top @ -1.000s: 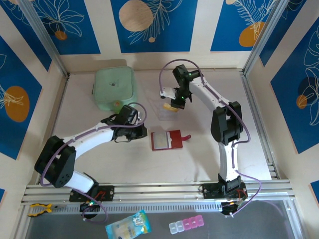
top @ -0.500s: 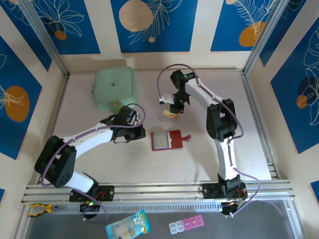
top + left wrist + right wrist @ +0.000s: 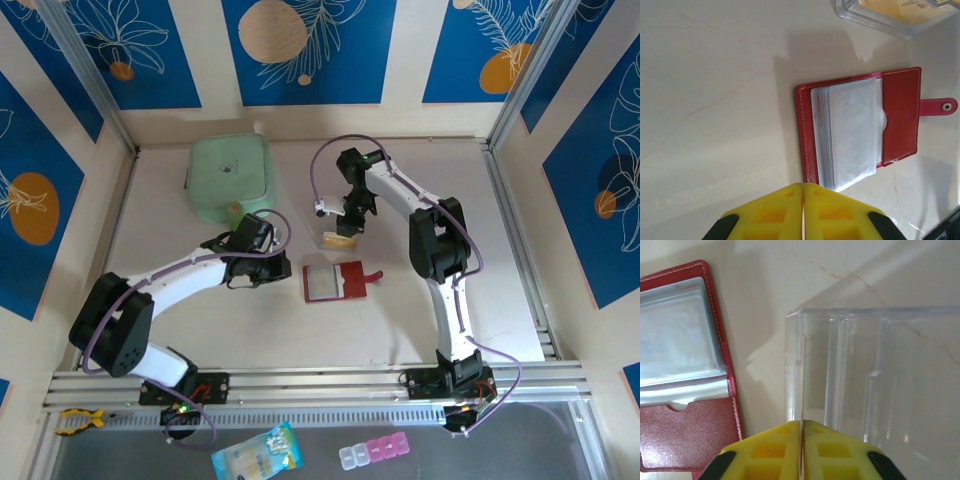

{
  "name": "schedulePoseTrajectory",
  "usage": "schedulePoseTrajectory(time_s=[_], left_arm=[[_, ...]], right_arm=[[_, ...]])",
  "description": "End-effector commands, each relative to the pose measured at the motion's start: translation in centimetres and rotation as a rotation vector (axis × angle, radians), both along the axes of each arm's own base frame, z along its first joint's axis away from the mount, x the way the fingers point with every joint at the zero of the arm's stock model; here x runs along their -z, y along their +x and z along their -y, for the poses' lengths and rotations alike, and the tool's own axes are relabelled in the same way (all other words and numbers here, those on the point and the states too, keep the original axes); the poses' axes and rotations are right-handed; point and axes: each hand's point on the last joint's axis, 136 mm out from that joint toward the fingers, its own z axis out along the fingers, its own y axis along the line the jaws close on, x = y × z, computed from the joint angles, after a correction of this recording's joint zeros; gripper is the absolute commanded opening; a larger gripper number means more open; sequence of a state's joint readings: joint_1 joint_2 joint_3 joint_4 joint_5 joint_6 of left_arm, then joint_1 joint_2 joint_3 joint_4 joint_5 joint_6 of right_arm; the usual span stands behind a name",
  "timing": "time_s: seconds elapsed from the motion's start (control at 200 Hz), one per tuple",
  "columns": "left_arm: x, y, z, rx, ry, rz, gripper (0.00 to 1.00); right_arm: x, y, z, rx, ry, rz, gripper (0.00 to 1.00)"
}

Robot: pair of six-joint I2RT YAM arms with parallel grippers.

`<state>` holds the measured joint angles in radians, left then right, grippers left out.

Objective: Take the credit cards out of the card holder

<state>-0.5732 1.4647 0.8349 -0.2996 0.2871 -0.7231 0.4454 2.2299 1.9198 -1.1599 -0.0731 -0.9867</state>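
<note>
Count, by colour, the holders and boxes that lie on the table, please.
Red, card holder: 1
Mint green, pouch: 1
Clear, box: 1
Total: 3

A mint-green square pouch [image 3: 229, 178] lies at the far left of the pale table [image 3: 400, 330]. A clear plastic box [image 3: 875, 375] stands near the middle. Beyond the near rail lie a blue packet [image 3: 257, 455], a pink-and-clear pill organiser [image 3: 374, 452] and a yellow tool [image 3: 78, 418].
</note>
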Motion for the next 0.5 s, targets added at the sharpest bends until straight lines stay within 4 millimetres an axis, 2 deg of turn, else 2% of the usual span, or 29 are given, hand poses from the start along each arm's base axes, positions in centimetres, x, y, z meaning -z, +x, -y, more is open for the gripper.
schedulePoseTrajectory(time_s=[0.0, 0.24, 0.36, 0.495], left_arm=[[-0.2, -0.2, -0.2, 0.009, -0.013, 0.004, 0.1], [-0.6, 0.3, 0.2, 0.005, -0.032, 0.012, 0.1], [-0.8, 0.4, 0.4, 0.008, -0.035, 0.018, 0.1], [-1.0, 0.6, 0.7, 0.014, -0.05, 0.02, 0.1]], right_arm=[[0.6, -1.4, -0.5, -0.009, 0.017, -0.067, 0.15], [-4.4, -0.2, -1.3, 0.05, 0.119, 0.052, 0.24], [-6.0, 0.7, -1.0, 0.122, 0.123, 0.137, 0.25], [-7.4, 0.6, -1.0, 0.23, 0.163, 0.159, 0.21]])
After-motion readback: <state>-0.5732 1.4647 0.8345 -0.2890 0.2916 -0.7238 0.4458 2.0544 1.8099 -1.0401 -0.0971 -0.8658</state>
